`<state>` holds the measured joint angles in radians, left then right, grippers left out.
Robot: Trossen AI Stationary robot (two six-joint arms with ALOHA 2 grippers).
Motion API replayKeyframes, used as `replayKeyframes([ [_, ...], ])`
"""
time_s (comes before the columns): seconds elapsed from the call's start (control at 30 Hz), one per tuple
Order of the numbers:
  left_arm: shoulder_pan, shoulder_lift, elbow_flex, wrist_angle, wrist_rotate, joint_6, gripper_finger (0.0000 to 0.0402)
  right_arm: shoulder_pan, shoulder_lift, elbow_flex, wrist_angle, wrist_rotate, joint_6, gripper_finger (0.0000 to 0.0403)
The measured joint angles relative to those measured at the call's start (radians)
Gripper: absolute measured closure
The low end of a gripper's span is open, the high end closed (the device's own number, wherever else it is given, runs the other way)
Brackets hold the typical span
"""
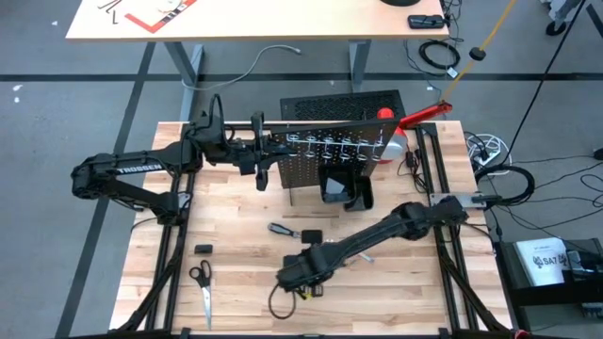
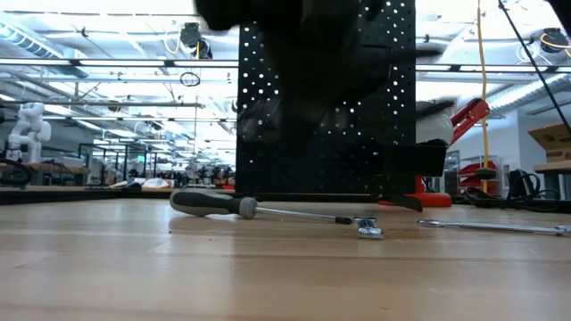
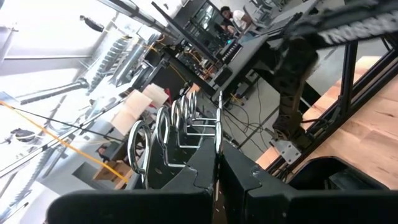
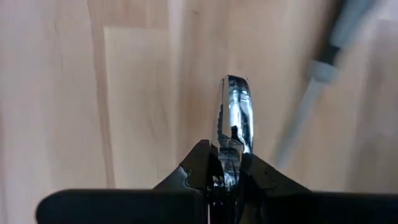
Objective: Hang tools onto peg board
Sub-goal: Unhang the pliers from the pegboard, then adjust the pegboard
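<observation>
Pinched between the right claw's (image 4: 227, 168) two dark fingers is a pair of silver pliers (image 4: 235, 118), shiny and narrow, with a rounded end sticking out just above the pale wooden table (image 4: 124, 93). Beside this claw lies a dark-handled screwdriver (image 2: 259, 208) with a long steel shaft. Well apart, the left claw (image 3: 217, 180) is pressed together on the top edge of the peg board (image 1: 325, 155), an upright black perforated panel with silver rings (image 3: 165, 134).

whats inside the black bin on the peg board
The high view shows the black bin on the peg board open on top, its inside dark; no tool is visible, but its bottom is too shadowed to tell.
</observation>
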<state>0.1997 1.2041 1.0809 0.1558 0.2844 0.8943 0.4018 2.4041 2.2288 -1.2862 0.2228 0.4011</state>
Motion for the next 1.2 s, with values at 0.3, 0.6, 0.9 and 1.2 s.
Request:
replayKeyframes([
  [0.3, 0.000, 0.000, 0.000, 0.009, -0.002, -0.026, 0.0391, -0.016, 0.132, 0.006, 0.257, -0.040, 0.000, 0.0373],
  [0.6, 0.000, 0.000, -0.001, 0.013, -0.002, -0.028, 0.0391, -0.013, 0.139, 0.002, 0.327, 0.024, 0.003, 0.0288],
  [0.9, 0.000, 0.000, 0.000, 0.014, -0.002, -0.048, 0.0391, -0.001, 0.144, 0.075, 0.263, 0.121, -0.048, 0.0223],
  [1.2, 0.000, 0.000, 0.000, 0.015, -0.001, -0.049, 0.0391, 0.028, 0.020, 0.117, 0.110, 0.327, -0.126, 0.0230],
])
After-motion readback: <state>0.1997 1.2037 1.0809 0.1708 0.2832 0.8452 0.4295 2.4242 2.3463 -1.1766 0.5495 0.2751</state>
